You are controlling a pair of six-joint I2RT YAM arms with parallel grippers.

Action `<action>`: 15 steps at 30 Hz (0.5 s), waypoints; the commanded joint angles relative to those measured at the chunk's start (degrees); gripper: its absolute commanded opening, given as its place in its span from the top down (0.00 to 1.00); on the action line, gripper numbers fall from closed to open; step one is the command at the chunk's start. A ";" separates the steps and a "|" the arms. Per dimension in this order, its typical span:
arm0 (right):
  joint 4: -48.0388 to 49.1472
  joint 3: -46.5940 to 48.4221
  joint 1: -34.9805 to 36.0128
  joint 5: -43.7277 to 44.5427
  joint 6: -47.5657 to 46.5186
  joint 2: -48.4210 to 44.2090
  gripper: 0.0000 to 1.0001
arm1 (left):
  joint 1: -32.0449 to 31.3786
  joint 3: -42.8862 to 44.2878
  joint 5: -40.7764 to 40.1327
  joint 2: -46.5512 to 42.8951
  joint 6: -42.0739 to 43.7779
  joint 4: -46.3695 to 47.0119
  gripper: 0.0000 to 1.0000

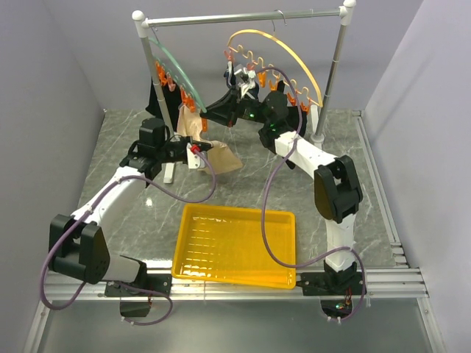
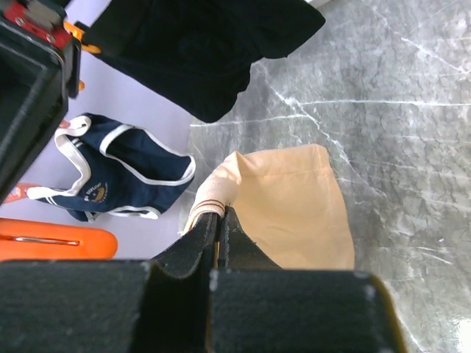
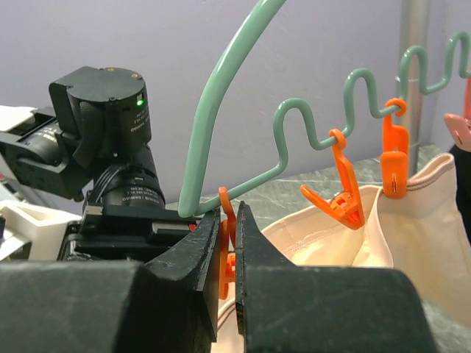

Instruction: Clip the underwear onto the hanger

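Observation:
The green hanger [image 1: 171, 62] hangs at the left of the rack, with orange clips [image 1: 165, 77] along it. The beige underwear [image 1: 221, 156] hangs below its lower end, above the table. My left gripper [image 1: 200, 151] is shut on the underwear's waistband edge [image 2: 213, 195]; the cloth [image 2: 294, 206] hangs past it. My right gripper [image 3: 229, 213] is shut on an orange clip [image 3: 225, 197] at the end of the green hanger [image 3: 221, 95]. Another clip [image 3: 394, 158] grips the underwear's edge [image 3: 412, 228]; the clip between them [image 3: 338, 184] hangs free.
A yellow arc hanger [image 1: 294, 59] with dark garments hangs at the rack's right. A navy white-trimmed brief [image 2: 125, 173] and a black garment [image 2: 206, 44] hang close by. A yellow tray [image 1: 235, 246] lies at the table's front. The rack's poles [image 1: 331, 73] stand behind.

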 commanded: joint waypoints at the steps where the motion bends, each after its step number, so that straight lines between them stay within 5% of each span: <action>1: -4.94 -1.05 -0.08 4.23 -3.09 -4.12 1.00 | 0.23 3.32 -0.66 0.95 -1.08 2.61 1.00; 15: -8.74 -4.12 1.15 7.31 -7.93 -6.31 1.00 | 0.14 6.83 -1.71 4.82 -3.28 5.25 1.00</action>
